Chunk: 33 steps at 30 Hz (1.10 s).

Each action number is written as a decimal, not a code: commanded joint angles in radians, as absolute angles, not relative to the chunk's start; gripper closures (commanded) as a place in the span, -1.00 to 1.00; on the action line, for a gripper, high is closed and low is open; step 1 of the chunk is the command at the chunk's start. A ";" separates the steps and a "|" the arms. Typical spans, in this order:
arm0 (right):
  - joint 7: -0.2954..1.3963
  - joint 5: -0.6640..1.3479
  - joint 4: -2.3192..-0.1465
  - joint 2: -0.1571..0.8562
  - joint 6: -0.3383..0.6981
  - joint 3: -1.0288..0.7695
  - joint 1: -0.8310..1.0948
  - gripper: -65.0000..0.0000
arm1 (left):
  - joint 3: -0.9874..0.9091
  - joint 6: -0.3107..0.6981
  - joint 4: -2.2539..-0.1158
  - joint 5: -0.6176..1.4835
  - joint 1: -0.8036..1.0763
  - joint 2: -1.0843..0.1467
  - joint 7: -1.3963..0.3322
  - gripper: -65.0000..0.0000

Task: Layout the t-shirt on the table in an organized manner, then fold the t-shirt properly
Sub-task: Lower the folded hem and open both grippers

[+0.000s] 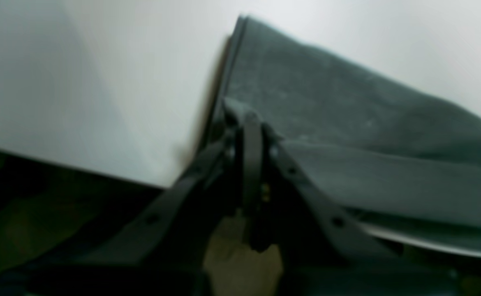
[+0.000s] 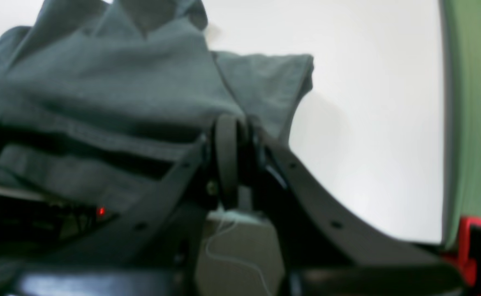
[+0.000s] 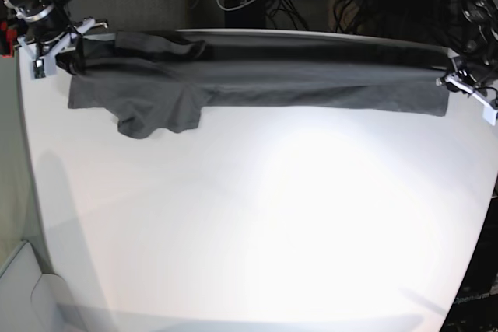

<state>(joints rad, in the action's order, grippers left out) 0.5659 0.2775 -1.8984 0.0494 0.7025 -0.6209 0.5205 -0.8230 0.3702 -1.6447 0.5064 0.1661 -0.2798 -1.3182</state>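
- Left wrist: the left gripper [image 1: 250,117] has its jaws pinched together on an edge of the t-shirt [image 1: 347,135], which spreads away to the right over the white table [image 1: 100,82].
- Right wrist: the right gripper [image 2: 234,123] is clamped narrow on a bunched fold of the shirt [image 2: 100,90]; a sleeve [image 2: 265,82] lies flat just beyond it.
- Base: the shirt [image 3: 311,79] is stretched in a long band along the table's [image 3: 257,215] far edge, between the right gripper [image 3: 58,44] and the left gripper [image 3: 455,82], a sleeve [image 3: 159,118] lying nearer.
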 commanded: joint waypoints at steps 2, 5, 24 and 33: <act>0.542 0.291 -1.917 0.058 0.698 -0.631 0.524 0.91 | -0.829 0.369 -1.664 0.526 0.165 -0.306 -1.305 0.99; 0.542 0.291 -1.919 0.058 0.698 -0.633 0.526 0.92 | -0.831 0.369 -1.664 0.524 0.166 -0.308 -1.305 0.99; 0.541 0.291 -1.949 0.056 0.698 -0.628 0.579 1.00 | -0.829 0.369 -1.655 0.518 0.166 -0.334 -1.310 0.99; 0.547 0.291 -1.883 0.056 0.698 -0.625 0.575 1.00 | -0.828 0.369 -1.653 0.516 0.189 -0.331 -1.307 0.98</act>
<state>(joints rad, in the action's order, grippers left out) 0.5678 0.2775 -1.8694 0.0475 0.7025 -0.6197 0.5690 -0.8230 0.3702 -1.6386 0.5095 0.1947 -0.3119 -1.3201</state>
